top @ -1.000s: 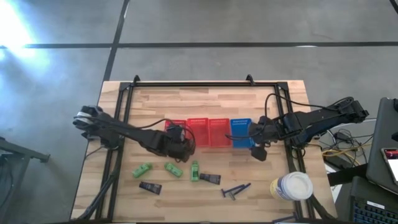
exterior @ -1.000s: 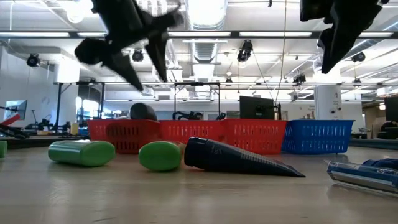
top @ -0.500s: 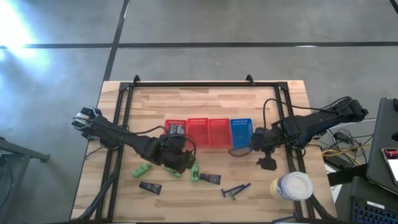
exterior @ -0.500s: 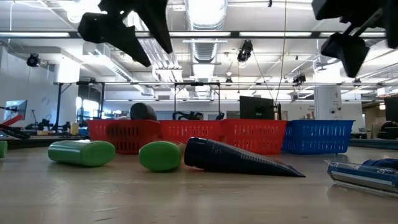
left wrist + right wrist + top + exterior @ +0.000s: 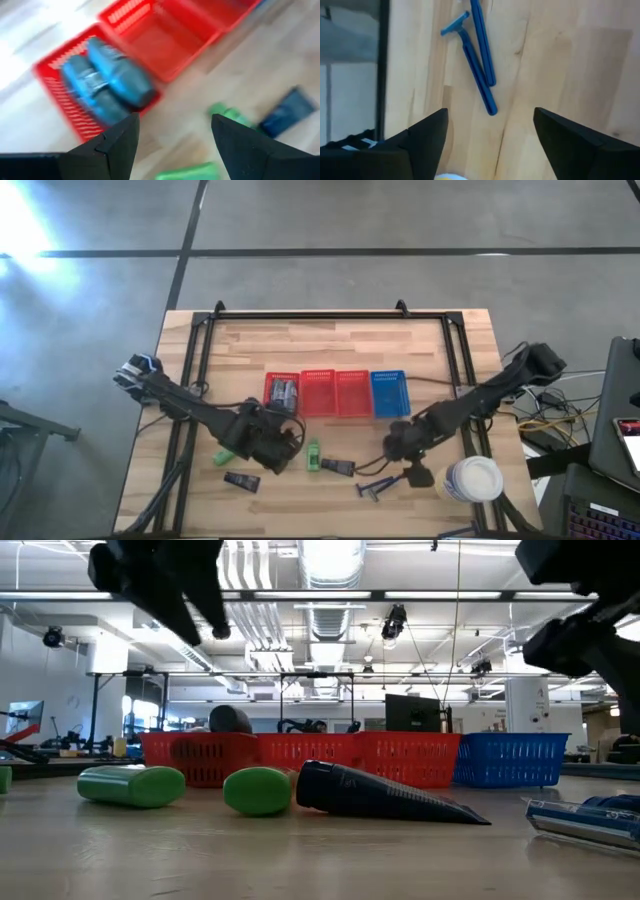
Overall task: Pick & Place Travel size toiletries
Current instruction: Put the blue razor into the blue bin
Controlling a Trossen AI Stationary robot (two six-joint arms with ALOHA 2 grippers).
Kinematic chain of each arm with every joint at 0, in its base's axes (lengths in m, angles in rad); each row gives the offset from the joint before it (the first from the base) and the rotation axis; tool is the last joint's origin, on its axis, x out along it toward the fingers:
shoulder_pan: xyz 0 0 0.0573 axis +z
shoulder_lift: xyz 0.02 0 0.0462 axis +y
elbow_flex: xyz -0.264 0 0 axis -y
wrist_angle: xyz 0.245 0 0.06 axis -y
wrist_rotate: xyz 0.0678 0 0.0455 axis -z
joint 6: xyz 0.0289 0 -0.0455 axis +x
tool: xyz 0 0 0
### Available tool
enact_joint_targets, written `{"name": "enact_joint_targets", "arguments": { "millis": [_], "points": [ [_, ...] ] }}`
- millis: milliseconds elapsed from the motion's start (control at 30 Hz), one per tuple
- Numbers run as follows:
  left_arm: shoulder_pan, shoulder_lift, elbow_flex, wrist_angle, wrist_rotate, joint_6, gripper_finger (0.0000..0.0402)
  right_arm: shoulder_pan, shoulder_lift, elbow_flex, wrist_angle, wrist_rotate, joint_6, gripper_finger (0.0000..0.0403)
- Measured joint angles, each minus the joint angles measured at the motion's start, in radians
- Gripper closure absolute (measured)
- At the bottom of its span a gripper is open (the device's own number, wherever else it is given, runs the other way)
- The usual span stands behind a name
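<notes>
Two grey rounded containers [image 5: 107,85] lie side by side in the leftmost red basket [image 5: 283,393]. Green packets [image 5: 313,456] [image 5: 226,113], dark tubes [image 5: 241,481] [image 5: 338,468] and two thin blue razors [image 5: 380,485] [image 5: 479,65] lie flat on the wood near the table's near edge. My left gripper [image 5: 270,445] [image 5: 173,120] is open and hovers above the green packets, covering one of them in the high view. My right gripper [image 5: 405,458] [image 5: 491,112] is open and hovers just beside the razors, touching nothing.
Two more red baskets [image 5: 335,393] and a blue basket [image 5: 388,393] stand in a row at the table's middle. A big yellow jar with a white lid [image 5: 468,480] stands at the near right corner, close to my right gripper. A black frame [image 5: 310,315] borders the table.
My left gripper has moved from over the leftmost red basket toward the near edge, ending above the green packets; the grey containers now show in that basket. My right gripper has swung from beside the blue basket toward the near edge, to the razors.
</notes>
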Motion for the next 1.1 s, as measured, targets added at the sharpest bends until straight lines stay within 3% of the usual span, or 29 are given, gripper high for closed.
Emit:
{"name": "enact_joint_targets", "arguments": {
  "millis": [233,567,1100],
  "points": [
    [-0.013,0.000,-0.027,-0.056,0.001,0.126,0.0149,0.073,0.138,0.067,-0.007,0.017,-0.046,0.0169],
    [-0.015,0.000,-0.089,-0.054,0.035,0.229,0.0149,0.170,0.245,0.101,-0.019,0.222,-0.051,0.0228],
    [-0.015,0.000,-0.089,-0.050,0.039,0.250,0.0149,0.201,0.287,0.072,0.060,0.200,-0.068,0.0266]
  ]
}}
